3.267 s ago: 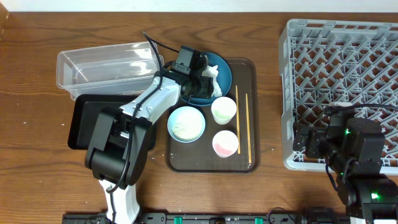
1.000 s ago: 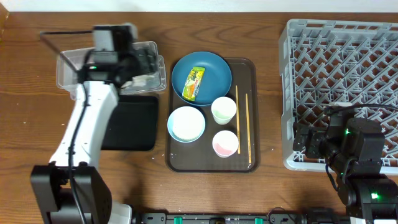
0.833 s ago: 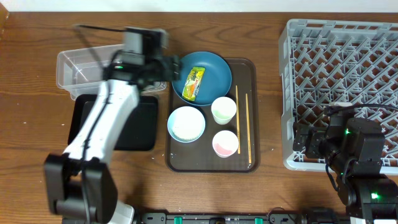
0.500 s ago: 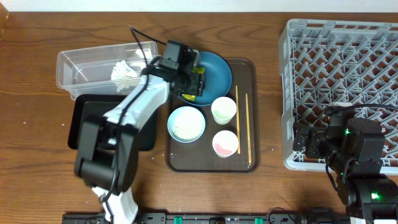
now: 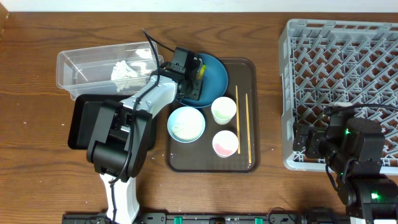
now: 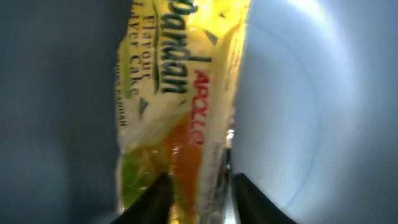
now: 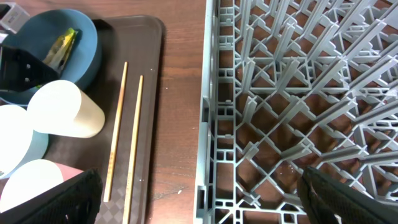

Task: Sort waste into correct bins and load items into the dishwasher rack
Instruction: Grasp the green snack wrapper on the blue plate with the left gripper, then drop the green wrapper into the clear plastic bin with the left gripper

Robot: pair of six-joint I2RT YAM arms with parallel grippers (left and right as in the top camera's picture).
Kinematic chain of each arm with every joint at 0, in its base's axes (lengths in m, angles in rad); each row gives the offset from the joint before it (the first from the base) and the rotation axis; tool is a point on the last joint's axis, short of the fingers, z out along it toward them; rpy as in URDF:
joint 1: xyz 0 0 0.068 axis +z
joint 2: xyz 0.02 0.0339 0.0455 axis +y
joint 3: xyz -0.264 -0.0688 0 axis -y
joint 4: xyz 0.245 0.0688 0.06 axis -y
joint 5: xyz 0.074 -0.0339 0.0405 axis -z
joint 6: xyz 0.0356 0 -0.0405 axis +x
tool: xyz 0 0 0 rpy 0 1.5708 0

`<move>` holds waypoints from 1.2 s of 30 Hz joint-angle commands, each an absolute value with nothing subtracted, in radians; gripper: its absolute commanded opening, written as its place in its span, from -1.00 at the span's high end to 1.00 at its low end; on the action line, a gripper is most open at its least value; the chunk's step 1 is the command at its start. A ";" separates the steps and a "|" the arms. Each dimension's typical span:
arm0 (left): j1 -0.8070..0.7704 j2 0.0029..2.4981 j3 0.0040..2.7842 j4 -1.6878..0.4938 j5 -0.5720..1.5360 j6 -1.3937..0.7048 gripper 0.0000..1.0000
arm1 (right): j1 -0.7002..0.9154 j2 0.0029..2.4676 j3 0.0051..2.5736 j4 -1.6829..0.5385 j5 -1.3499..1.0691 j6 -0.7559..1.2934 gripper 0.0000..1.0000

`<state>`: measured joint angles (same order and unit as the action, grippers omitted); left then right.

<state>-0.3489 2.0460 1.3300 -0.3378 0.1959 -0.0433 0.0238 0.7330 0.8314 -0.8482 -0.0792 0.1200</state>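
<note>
My left gripper is down on the round blue plate and is closing on the yellow-green wrapper, which fills the left wrist view between the fingertips. Crumpled white tissue lies in the clear tub. The black tray sits in front of the tub. The white bowl, with pale grains inside, the green cup, the pink cup and two chopsticks are on the brown tray. My right gripper is open and empty over the grey rack's front left edge.
The brown serving tray holds the dishes between the bins and the rack. The right wrist view shows the plate, the wrapper, the green cup, the chopsticks and the rack lattice. A strip of bare wood lies between tray and rack.
My left arm carried the tissue to the clear tub and left it there. It swung back right to the blue plate and came down onto the wrapper. The right arm has not moved.
</note>
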 commanded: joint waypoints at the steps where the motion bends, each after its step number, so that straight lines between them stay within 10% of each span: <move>1: -0.351 2.049 1.340 -0.341 0.182 -0.038 0.56 | 0.031 0.731 0.851 -0.849 -0.086 0.126 -0.98; 5: -0.351 2.009 1.343 -0.342 0.182 -0.038 0.88 | 0.031 0.731 0.851 -0.849 -0.086 0.126 -0.98; 31: 0.006 1.700 1.343 -0.452 0.014 -0.038 0.88 | 0.031 0.731 0.851 -0.849 -0.086 0.126 -0.98; 33: 0.026 1.721 1.343 -0.453 0.014 -0.038 0.79 | 0.031 0.731 0.851 -0.849 -0.086 0.126 -0.99; 36: 0.043 1.732 1.343 -0.451 0.014 -0.038 0.07 | 0.031 0.731 0.851 -0.849 -0.086 0.126 -0.98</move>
<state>0.0315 1.7218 1.3304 -0.4480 0.0223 -0.0391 0.0238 0.7330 0.8314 -0.8486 -0.0792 0.1215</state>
